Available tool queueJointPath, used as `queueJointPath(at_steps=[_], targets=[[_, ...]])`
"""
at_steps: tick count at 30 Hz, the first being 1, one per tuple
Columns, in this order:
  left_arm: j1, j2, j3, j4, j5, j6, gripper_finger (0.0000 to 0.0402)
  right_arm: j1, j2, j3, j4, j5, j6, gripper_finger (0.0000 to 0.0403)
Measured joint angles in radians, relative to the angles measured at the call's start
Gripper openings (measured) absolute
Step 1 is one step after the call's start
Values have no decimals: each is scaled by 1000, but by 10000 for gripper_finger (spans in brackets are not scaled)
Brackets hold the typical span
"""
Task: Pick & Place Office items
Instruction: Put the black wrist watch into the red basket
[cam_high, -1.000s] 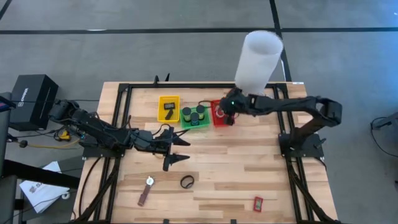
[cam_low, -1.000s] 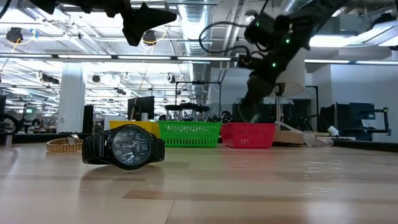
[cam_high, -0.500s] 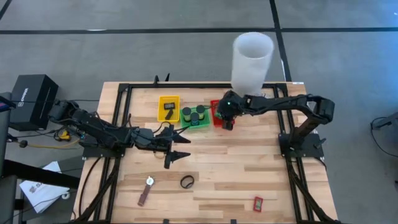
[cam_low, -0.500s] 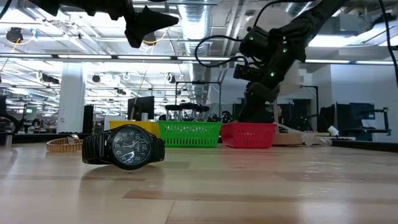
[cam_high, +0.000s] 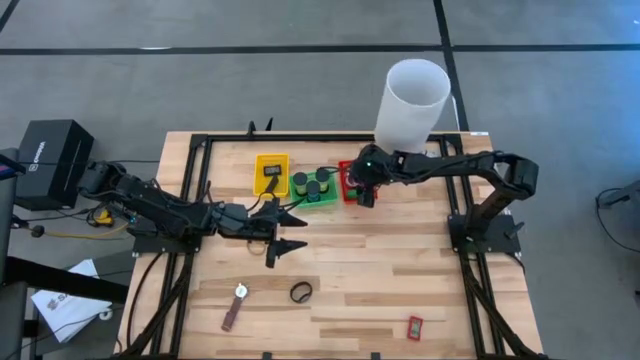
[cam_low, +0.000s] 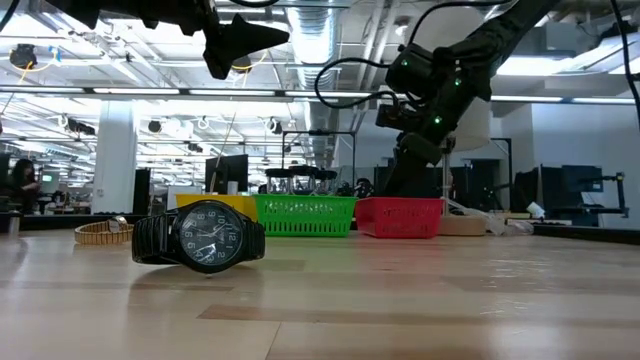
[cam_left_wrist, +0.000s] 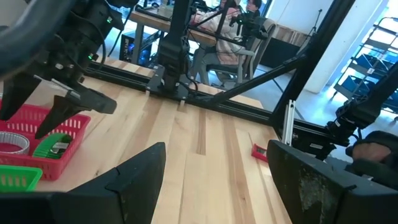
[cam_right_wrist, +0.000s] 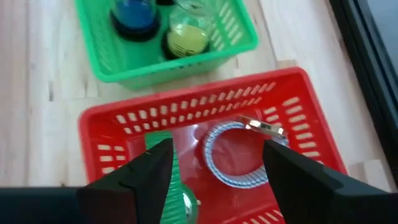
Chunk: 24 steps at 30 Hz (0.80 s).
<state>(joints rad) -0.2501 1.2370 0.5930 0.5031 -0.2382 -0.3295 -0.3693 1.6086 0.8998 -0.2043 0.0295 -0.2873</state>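
The right gripper (cam_right_wrist: 211, 180) hangs over the red tray (cam_right_wrist: 99, 121), fingers apart, a silver bracelet (cam_right_wrist: 239, 155) lying inside. Release looks done. Next it likely needs to lift clear toward the black watch (cam_low: 200, 236); the left gripper (cam_high: 285, 230) waits, fingers spread.

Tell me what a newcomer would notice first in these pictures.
The tall white cylinder at the table's far edge stands out first, with the right gripper open over the red tray, where a silver bracelet lies. Beside it sit the green tray and yellow tray. The left gripper hovers open at mid-table, and a black wristwatch lies nearer the front edge.
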Motion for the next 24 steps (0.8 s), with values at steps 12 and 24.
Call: queueJointPath(at_steps=[12, 24], targets=[[0, 0, 0, 0, 0, -1, 274, 14, -24, 77, -72, 0, 82, 216], [-1, 0, 0, 2, 0, -1, 274, 83, -160, 103, -220, -3, 78, 203]])
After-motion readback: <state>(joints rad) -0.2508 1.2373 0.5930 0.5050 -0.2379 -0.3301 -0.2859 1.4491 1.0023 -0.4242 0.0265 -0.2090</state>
